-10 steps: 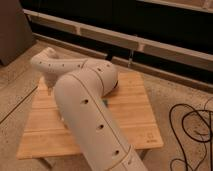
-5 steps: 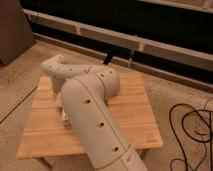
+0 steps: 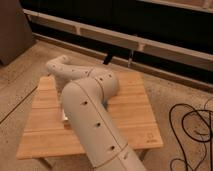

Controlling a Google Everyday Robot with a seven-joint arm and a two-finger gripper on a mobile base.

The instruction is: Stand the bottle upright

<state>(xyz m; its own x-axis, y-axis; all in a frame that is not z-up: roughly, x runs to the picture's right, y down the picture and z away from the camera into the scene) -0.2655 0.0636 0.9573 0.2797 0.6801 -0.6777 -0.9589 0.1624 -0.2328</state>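
Note:
My white arm [image 3: 95, 115] rises from the bottom of the view and lies across the middle of the wooden table [image 3: 135, 115]. Its elbow [image 3: 102, 82] bends back to a rounded joint [image 3: 57, 67] at the table's far left. The gripper is hidden behind these links, and no fingertip shows. The bottle is out of view, covered by the arm or outside the view. A small pale bit [image 3: 65, 119] peeks out at the arm's left edge, low on the table. I cannot tell what it is.
A short dark object [image 3: 107, 59] and a thin upright rod [image 3: 131, 56] stand at the table's far edge. Black cables [image 3: 192, 130] lie on the floor to the right. A grey cabinet [image 3: 12, 30] stands at the far left. A dark wall with pale rails runs behind.
The arm's far-left joint has shifted a little right and down over the table, and the large link has swung closer to the camera. Little has moved in the last half second.

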